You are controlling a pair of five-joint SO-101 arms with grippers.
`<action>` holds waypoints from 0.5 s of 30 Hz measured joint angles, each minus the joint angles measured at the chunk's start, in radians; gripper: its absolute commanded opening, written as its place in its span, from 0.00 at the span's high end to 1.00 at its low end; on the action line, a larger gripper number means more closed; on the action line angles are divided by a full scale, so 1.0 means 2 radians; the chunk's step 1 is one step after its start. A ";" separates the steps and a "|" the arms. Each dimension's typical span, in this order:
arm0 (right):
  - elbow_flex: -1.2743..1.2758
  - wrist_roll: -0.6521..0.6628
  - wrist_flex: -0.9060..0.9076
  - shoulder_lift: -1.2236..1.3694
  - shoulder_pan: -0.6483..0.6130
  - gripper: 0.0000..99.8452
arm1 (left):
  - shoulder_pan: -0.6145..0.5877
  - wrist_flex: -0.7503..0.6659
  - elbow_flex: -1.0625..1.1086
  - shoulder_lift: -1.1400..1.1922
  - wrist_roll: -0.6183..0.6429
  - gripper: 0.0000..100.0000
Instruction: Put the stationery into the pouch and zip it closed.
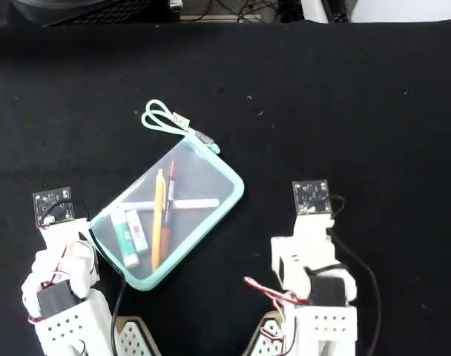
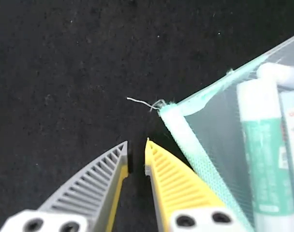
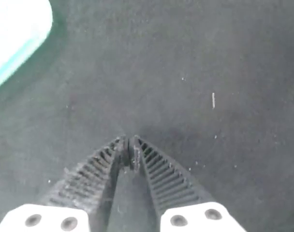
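Observation:
A clear pouch with a teal rim (image 1: 236, 194) lies slanted in the middle of the black table. Inside it lie a yellow pencil (image 1: 158, 215), a red pen (image 1: 168, 208), a white stick (image 1: 185, 203), a glue stick (image 1: 124, 237) and a small eraser (image 1: 137, 230). The zipper pull (image 1: 205, 139) sits at the far corner, with a teal cord loop (image 1: 160, 117) beyond it. My left gripper (image 2: 137, 145) is slightly open and empty, just short of the pouch's near corner (image 2: 169, 112). Over bare cloth to the right of the pouch, my right gripper (image 3: 128, 143) is shut on nothing.
Both arm bases stand at the table's near edge, the left arm (image 1: 58, 285) and the right arm (image 1: 314, 274). Black cloth (image 1: 344, 111) covers the table on all sides of the pouch. Cables lie beyond the far edge.

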 measured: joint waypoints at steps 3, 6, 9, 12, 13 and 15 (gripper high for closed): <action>0.000 0.000 0.012 -0.006 0.000 0.97 | 0.000 0.000 0.000 0.000 0.000 0.92; 0.000 0.000 0.012 -0.006 0.000 0.97 | 0.000 0.000 0.000 0.000 0.000 0.92; 0.000 0.000 0.012 -0.006 0.000 0.97 | 0.000 0.000 0.000 0.000 0.000 0.92; -0.001 0.000 0.012 -0.006 0.000 0.97 | 0.000 0.000 0.000 0.000 0.000 0.92; -0.001 0.000 0.012 -0.006 0.000 0.97 | 0.000 0.002 0.000 0.000 0.000 0.92; -0.001 0.000 0.012 -0.006 0.000 0.97 | 0.000 0.002 0.000 0.000 0.000 0.92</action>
